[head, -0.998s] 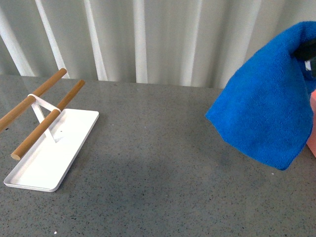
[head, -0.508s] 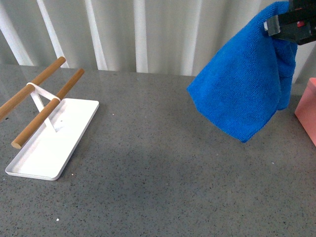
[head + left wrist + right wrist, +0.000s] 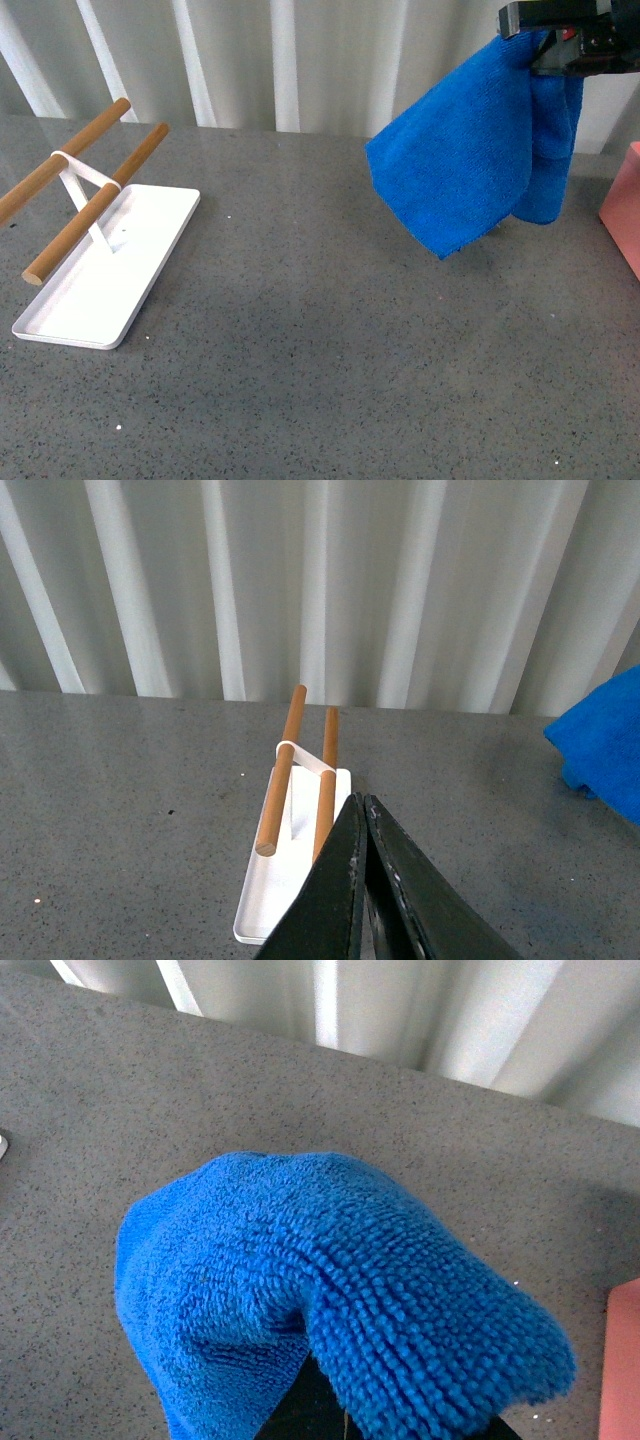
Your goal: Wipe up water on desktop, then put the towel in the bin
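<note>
Blue microfibre towel clenched in the right tool, high at the far right of the front view. Hanging free in two folds, one broad and spread toward the middle of the scene, one narrower just behind it. Lowest corner lifted clear of the counter, no part of the cloth touching the grey speckled stone. Draped thick over the dark fingers in the right wrist view, ribbed loops plain to see, fingertips themselves buried under the cloth.

Salmon-pink bin only partly in frame at the right edge, standing on the counter, beside and lower than the towel, apart from it. Showing again as a pink sliver at the edge of the right wrist view.

Left tool clamped together on nothing, dark fingers pressed along a thin seam. Beyond it, from the left wrist: white tray flat on the counter, carrying two wooden rods side by side on a white stand, sloping up from the tray. Same tray at the left of the front view, well apart from towel and bin. Pale pleated curtain behind the far edge of the counter.
</note>
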Controlling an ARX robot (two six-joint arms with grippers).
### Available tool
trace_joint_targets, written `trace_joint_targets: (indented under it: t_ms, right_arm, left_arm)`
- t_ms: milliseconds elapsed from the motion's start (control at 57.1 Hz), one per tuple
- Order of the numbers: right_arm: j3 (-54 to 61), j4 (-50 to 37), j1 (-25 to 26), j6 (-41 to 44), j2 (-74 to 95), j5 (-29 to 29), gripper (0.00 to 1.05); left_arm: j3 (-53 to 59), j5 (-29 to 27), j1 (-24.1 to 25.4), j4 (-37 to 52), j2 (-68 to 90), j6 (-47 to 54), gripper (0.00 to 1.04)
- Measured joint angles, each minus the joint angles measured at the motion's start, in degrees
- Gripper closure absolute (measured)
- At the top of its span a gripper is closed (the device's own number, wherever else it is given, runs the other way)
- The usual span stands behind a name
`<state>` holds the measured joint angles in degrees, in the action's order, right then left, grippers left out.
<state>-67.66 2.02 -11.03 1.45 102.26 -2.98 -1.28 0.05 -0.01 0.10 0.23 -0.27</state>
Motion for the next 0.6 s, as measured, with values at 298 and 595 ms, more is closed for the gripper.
trace_joint_targets:
  t_ms: [298, 595]
  right_arm:
    - [3.5, -2.1, -0.3, -5.0, 2.8, 1.4, 1.01]
    - [11.6, -7.5, 0.1, -7.9, 7.8, -0.1, 1.01]
  left_arm:
    - [0.0, 0.0, 0.0, 0.0, 0.0, 0.0, 0.78]
    - [0.0, 0.0, 0.0, 0.0, 0.0, 0.0, 0.24]
